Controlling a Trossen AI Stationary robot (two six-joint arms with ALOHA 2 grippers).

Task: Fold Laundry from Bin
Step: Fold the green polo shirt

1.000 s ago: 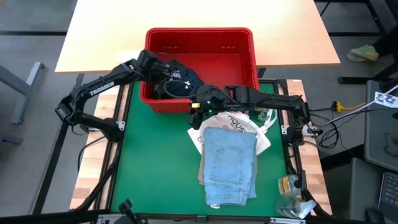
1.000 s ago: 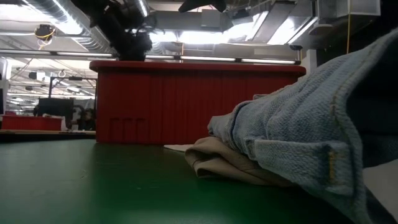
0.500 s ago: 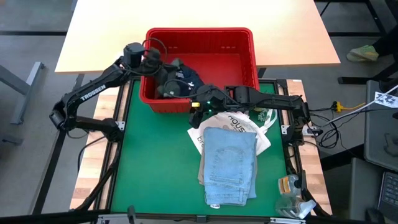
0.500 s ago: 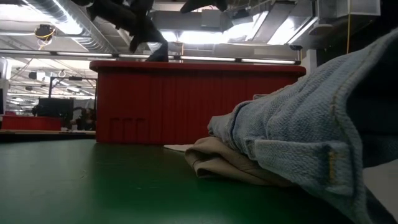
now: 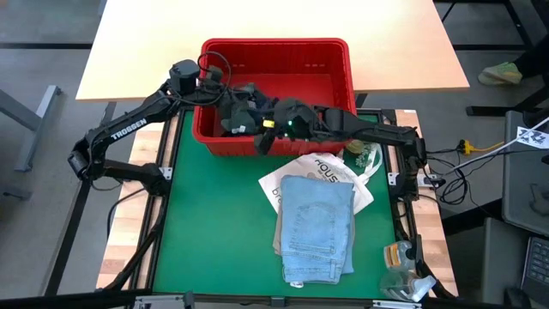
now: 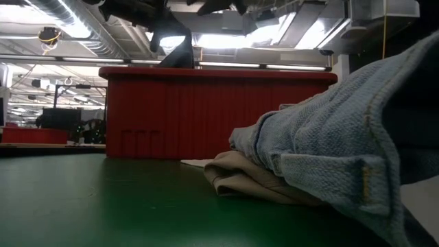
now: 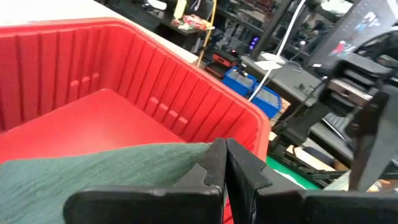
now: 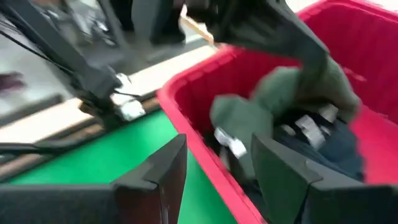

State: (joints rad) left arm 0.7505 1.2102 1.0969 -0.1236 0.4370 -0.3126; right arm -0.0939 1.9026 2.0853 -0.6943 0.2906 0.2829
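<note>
- I see the left gripper (image 5: pixel 241 101) clenched on the dark olive-green garment (image 7: pixel 93 171), its fingers (image 7: pixel 231 163) pressed together with the cloth pinched between them; it sits over the left half of the bin (image 5: pixel 334 60).
- From the right wrist view, the green cloth (image 8: pixel 286 93) hangs down from that grip into the bin, above the navy shorts (image 8: pixel 339 152), whose white lettering shows.
- I read the right gripper (image 5: pixel 276 122) as released: both dark fingers (image 8: pixel 163 171) stand apart with nothing between them. It hovers at the bin's near wall, close beside the left gripper.
- The bin stands at the far edge of the green mat (image 5: pixel 214 223), partly on the pale wooden tabletop (image 5: pixel 257 21) behind. In the low view its red wall (image 6: pixel 206 113) fills the middle, with dark cloth (image 6: pixel 175 48) lifted above the rim.
- Near the mat's right side, a light blue denim garment (image 5: pixel 317 227) lies flat on top of a beige garment (image 6: pixel 240 178), which peeks out below it.
- Under both lies the white tote bag (image 5: pixel 330 170), its printed lettering partly visible at the end nearer the bin.
- I cannot tell whether the shorts touch the green cloth or only lie beneath it.
</note>
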